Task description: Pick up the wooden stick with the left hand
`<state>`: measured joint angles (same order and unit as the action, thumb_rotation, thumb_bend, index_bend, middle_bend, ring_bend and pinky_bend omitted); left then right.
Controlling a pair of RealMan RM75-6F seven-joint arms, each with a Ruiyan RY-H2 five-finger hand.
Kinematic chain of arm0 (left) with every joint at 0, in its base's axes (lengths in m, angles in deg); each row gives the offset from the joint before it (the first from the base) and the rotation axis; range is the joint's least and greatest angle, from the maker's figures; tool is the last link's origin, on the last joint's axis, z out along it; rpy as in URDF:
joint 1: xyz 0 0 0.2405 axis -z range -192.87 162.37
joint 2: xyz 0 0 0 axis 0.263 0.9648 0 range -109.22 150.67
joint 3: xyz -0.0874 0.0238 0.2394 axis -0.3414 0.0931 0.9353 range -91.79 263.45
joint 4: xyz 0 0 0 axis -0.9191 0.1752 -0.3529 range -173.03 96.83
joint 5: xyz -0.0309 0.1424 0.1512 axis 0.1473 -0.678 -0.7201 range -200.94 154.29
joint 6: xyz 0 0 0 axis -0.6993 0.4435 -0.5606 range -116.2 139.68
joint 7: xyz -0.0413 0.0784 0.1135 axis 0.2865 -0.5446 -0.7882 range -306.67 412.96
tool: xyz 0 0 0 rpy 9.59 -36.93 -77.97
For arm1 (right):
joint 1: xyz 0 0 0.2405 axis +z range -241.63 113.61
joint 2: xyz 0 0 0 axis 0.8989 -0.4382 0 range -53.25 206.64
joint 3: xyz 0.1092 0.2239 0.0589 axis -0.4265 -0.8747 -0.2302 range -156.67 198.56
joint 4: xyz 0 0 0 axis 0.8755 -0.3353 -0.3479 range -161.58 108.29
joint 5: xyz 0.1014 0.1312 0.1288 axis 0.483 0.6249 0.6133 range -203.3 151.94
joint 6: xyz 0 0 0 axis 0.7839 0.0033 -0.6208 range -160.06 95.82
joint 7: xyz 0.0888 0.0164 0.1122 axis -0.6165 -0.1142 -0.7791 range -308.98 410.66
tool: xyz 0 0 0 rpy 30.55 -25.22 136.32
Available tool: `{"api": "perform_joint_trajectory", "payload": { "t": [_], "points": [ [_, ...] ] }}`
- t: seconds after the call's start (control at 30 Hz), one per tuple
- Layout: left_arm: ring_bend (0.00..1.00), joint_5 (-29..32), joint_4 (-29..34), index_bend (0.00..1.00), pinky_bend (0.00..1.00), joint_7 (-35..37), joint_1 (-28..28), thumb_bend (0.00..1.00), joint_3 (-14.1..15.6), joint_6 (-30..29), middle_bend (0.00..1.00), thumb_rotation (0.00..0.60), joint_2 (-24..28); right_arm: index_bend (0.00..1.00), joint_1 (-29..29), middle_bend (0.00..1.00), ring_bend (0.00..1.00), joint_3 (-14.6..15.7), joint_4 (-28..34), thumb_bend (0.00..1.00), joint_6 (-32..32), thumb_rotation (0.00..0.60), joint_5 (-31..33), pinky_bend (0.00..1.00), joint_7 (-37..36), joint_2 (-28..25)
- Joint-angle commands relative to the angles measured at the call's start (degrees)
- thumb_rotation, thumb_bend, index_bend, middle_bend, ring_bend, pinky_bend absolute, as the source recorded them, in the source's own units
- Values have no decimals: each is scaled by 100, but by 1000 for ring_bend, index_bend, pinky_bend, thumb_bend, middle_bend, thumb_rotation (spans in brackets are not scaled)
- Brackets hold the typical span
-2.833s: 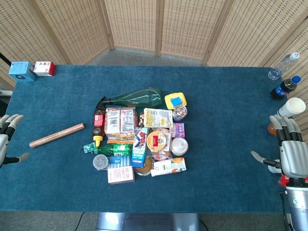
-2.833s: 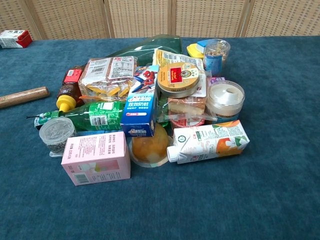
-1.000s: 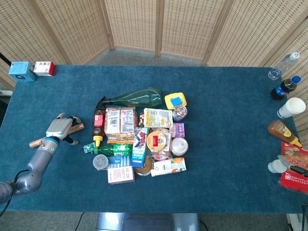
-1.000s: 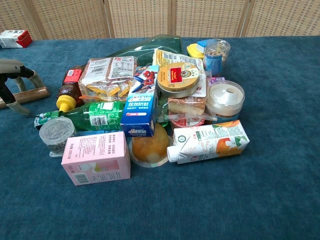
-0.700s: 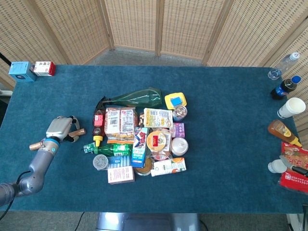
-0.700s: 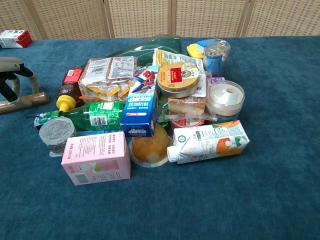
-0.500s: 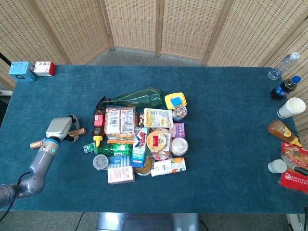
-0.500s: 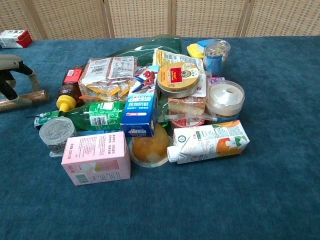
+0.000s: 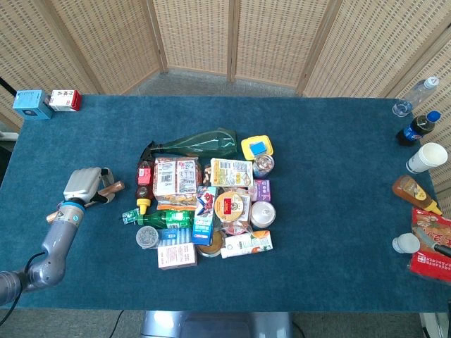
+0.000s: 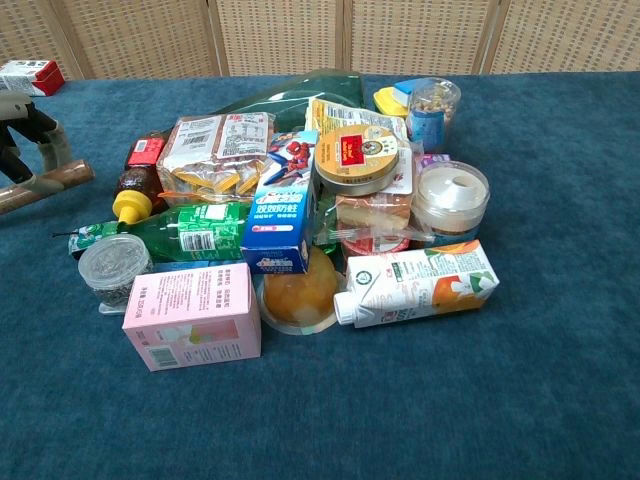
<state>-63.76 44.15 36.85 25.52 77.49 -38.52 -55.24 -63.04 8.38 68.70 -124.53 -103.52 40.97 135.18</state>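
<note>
Left hand [image 9: 82, 184] sits over the stick [image 9: 110, 189] at the left side of the desk [image 9: 331, 176], just left of the grocery pile [image 9: 204, 204]. Fingers [image 10: 48, 146] curl down around the stick's middle; both stick ends poke out either side of the hand in the head view. Chest view shows the stick [image 10: 60, 178] slanted, near end low. Cannot tell whether it has fully cleared the cloth.

Step in hand, by my reading: grasp made, lift just starting or about to.

Next move calls for a straight rise with the wrap kept firm. The stick is round and smooth, so likely to roll or slide out of a loose hold. Keep it level. Keep clear of the brown sauce bottle [image 9: 144, 172] nearest the stick's right end.

Right hand: only its thumb shows, at the head view's right edge.
</note>
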Motion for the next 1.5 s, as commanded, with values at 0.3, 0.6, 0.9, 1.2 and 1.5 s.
{"api": "perform_joint_trajectory", "payload": {
  "t": [0.3,0.6,0.9,1.2,1.5],
  "points": [
    [995,-577,707,805,766,1034,-347,621,-540,-367,878,600,587,13,43,77,0,-8,-38,111,12,476,-82,0,-23,72],
    [995,-1333,1546,806,766,2129,-814,634,-986,-956,881,600,1188,12,97,77,0,-36,-39,110,70,478,-84,0,-4,87],
    [995,-1948,2230,806,765,2720,-1131,631,-1382,-1608,883,600,1720,12,113,77,0,-25,-102,111,82,476,-129,0,-73,136],
    [998,-2022,2729,809,763,2970,-1207,629,-1719,-1837,887,600,2130,13,136,77,0,-4,-261,112,105,471,-166,0,-239,282],
    [999,-2085,2992,809,763,3335,-1350,625,-1912,-2004,887,600,2422,13,137,77,0,-8,-268,112,110,474,-171,0,-254,283]
  ]
}}
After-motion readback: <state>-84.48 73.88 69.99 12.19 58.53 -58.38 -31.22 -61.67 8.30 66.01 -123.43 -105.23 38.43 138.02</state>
